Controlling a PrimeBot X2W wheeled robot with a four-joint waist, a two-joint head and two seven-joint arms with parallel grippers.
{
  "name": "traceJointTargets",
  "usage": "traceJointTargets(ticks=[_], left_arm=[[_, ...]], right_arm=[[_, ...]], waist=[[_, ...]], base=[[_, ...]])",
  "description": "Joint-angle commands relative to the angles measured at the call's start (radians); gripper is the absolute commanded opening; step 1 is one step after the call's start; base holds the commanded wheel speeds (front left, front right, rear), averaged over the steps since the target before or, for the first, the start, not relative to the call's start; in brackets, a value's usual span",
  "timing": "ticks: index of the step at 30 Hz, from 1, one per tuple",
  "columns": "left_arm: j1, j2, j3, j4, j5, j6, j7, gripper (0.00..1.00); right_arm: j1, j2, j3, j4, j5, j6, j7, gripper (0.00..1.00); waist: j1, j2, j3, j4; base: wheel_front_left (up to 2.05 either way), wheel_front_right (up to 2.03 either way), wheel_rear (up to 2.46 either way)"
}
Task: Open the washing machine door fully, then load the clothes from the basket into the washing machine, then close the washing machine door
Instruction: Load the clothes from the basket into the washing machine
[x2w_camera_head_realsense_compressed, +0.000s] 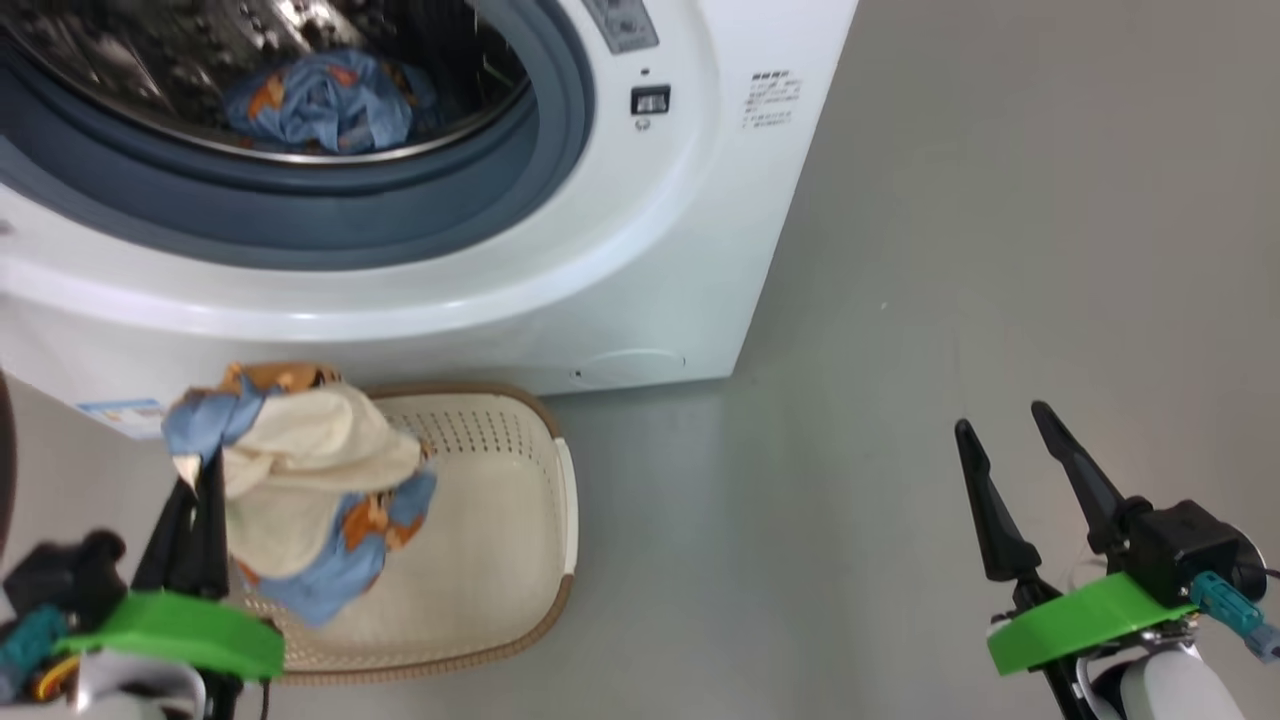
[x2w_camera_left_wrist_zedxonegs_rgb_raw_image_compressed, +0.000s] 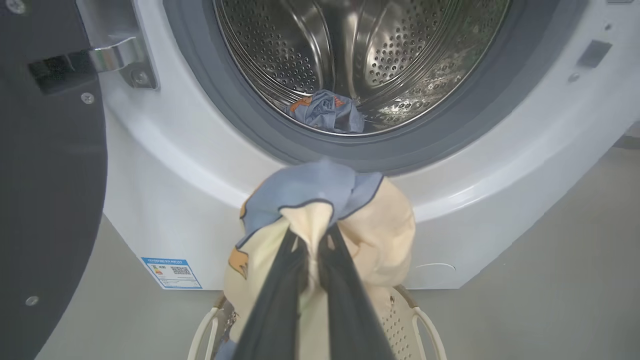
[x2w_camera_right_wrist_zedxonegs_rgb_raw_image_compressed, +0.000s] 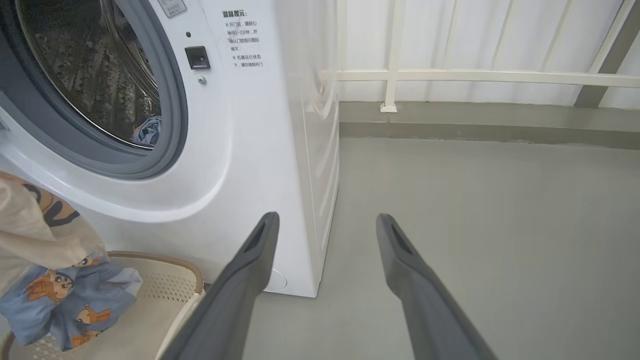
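One garment (x2w_camera_head_realsense_compressed: 300, 480) hangs clamped in the left gripper (x2w_camera_head_realsense_compressed: 197, 490) below the washing machine (x2w_camera_head_realsense_compressed: 650, 250) opening. Raise it over the gasket (x2w_camera_head_realsense_compressed: 300, 215) before pushing in. The right gripper (x2w_camera_head_realsense_compressed: 1003, 418) is empty, fingers apart.

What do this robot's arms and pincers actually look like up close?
The left gripper and right gripper each have two long, tapering black fingers. Behind the fingers sits a bright green collar, with a black boxy housing and a teal connector beside it. The forearm below is pale and rounded.
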Motion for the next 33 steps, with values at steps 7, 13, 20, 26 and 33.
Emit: traceJointTargets(ticks=[7,13,20,26,33], left_arm=[[0.136,-0.001,0.084,-0.156,0.042,-0.002,-0.007,0.0],[0.238,-0.032,0.128,-0.253,0.06,-0.002,-0.007,0.0],[0.277,-0.066,0.156,-0.306,0.064,-0.002,-0.007,0.0],[0.236,-0.063,0.147,-0.303,0.052,-0.002,-0.007,0.0],[0.155,-0.05,0.144,-0.309,0.026,-0.002,-0.007,0.0]], right_arm=[[0.062,-0.023,0.001,-0.02,0.012,0.003,-0.005,1.0],[0.092,-0.02,-0.012,-0.025,0.014,0.003,-0.005,1.0],[0.097,-0.017,-0.024,-0.033,0.013,0.003,-0.005,1.0],[0.092,-0.011,-0.03,-0.042,0.01,0.003,-0.005,1.0],[0.074,0.008,-0.031,-0.048,0.006,0.003,-0.005,1.0]], waist=[[0.0,0.0,-0.08,-0.001],[0.0,0.0,-0.1,-0.009],[0.0,0.0,-0.094,-0.012],[0.0,0.0,-0.075,-0.015],[0.0,0.0,-0.033,-0.029]], base=[[0.0,0.0,0.0],[0.0,0.0,0.0],[0.0,0.0,0.0],[0.0,0.0,0.0],[0.0,0.0,0.0]])
